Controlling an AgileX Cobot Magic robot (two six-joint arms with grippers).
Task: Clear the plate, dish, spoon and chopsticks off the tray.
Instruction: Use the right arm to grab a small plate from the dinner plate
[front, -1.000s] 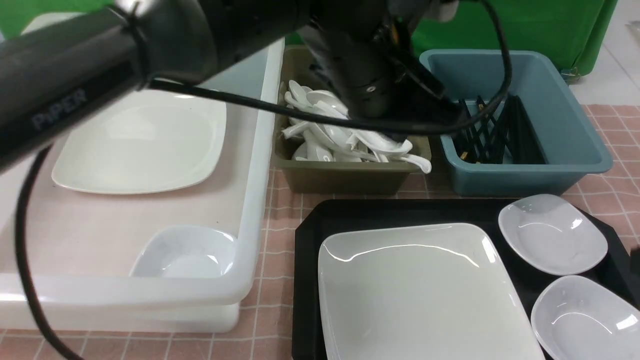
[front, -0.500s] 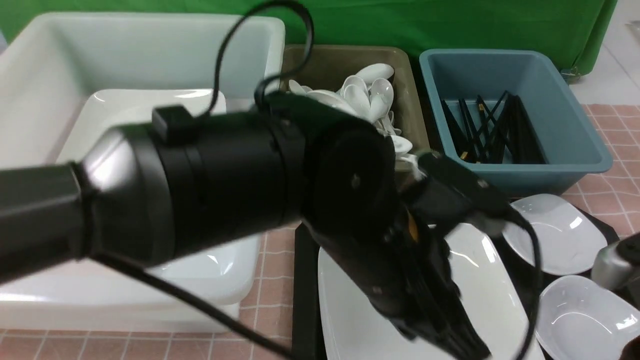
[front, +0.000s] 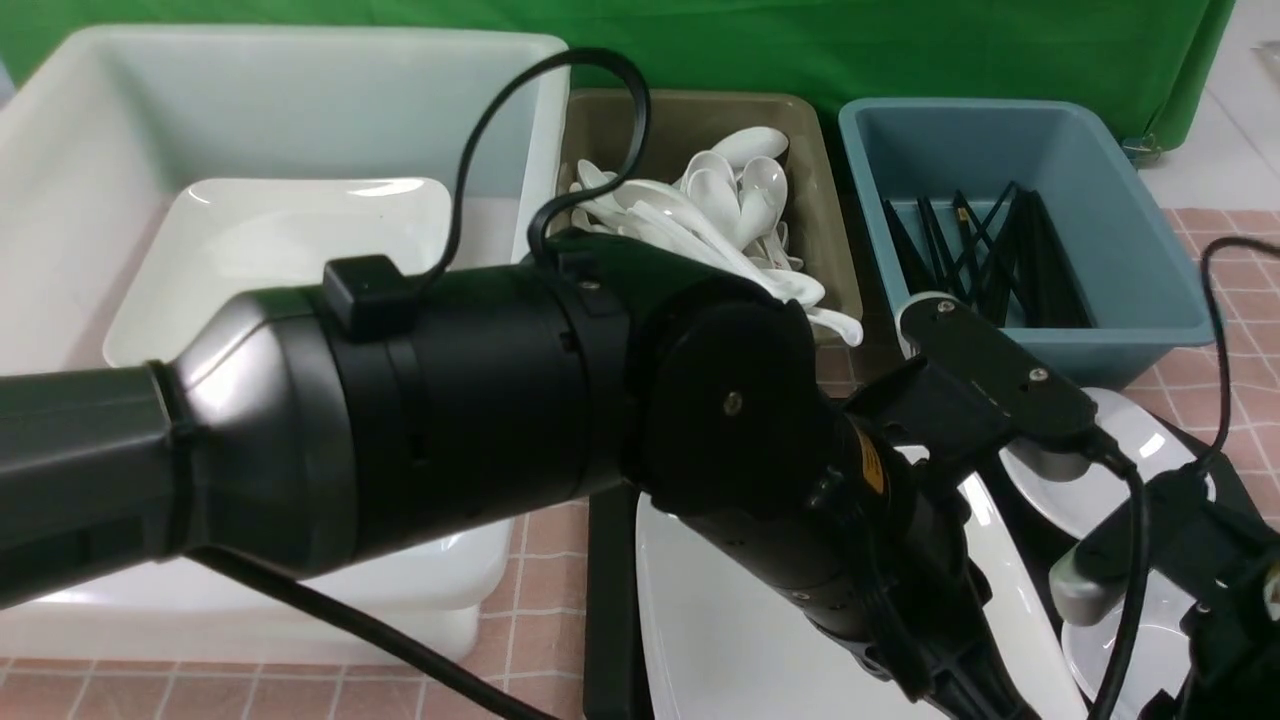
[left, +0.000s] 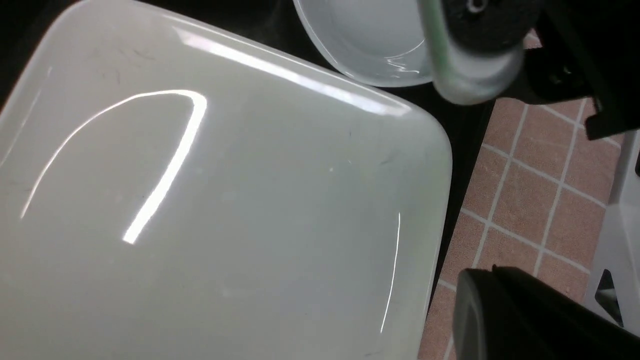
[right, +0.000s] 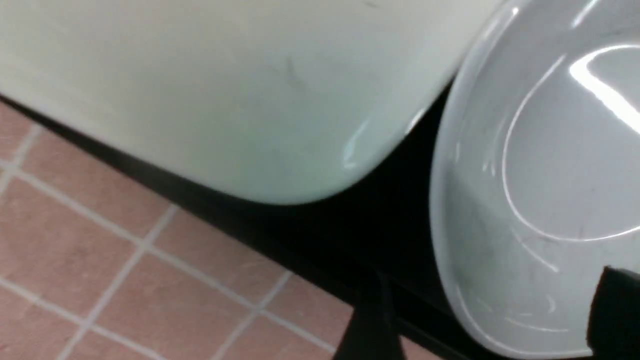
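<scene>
Our left gripper, jaws pressed together, hangs low over the plate, which lies flat on the tray's left part, its long axis hidden from us, while our right gripper stands spread at a small dish's rim.

left arm: reaches from the left edge across the middle, wrist bent down toward the lower right | left gripper: low, jaws closed, tips cut by the frame edge | right arm: low at the lower right | right gripper: two fingers stand wide apart, nothing between them
</scene>
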